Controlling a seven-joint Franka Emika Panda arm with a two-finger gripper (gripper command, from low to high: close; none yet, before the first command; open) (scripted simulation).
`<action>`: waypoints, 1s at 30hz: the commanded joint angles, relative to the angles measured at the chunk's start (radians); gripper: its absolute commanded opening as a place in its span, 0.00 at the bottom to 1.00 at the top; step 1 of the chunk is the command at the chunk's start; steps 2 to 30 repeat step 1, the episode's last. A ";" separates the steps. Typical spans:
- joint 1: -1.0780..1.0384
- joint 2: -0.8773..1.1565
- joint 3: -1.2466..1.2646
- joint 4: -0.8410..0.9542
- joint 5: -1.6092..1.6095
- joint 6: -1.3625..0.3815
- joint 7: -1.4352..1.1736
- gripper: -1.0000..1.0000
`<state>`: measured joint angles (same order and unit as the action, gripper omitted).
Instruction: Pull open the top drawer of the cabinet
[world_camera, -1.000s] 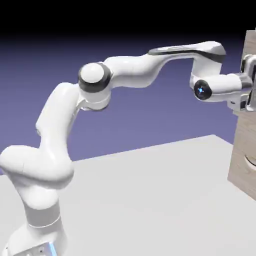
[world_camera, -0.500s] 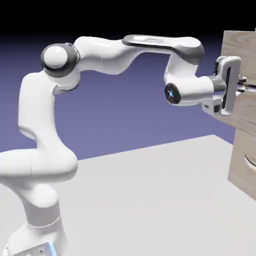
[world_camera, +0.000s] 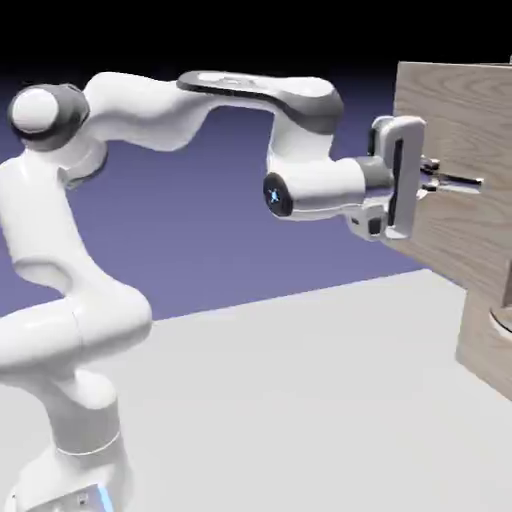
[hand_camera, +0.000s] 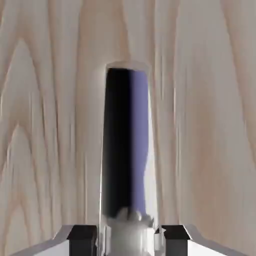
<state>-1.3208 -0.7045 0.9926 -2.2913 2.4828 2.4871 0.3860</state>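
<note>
The cabinet (world_camera: 486, 350) of pale wood stands at the exterior view's right edge. Its top drawer (world_camera: 455, 115) juts out to the left of the body below it. My gripper (world_camera: 432, 180) is at the drawer front, level with the thin silvery bar handle (world_camera: 462, 183). In the hand view the handle (hand_camera: 127, 150) runs up the middle as a shiny bar against the wood-grain front (hand_camera: 45, 125). My gripper (hand_camera: 128, 237) is shut on the handle: its fingertips (hand_camera: 82, 235) hold it from either side.
A lower drawer's curved handle (world_camera: 497, 318) shows at the right edge under the pulled-out drawer. The white table (world_camera: 300, 400) stretches from the arm's base to the cabinet. The arm's elbow is folded back high at the left.
The arm has drawn back to the left and the top drawer has slid out with it. The jaws, shut on the handle before, are still shut on it.
</note>
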 joint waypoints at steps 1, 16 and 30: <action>0.035 -0.024 -0.036 -0.035 -0.012 -0.009 0.012 1.00; 0.035 -0.024 -0.036 -0.035 -0.012 -0.009 0.012 1.00; 0.035 -0.024 -0.036 -0.035 -0.012 -0.009 0.012 1.00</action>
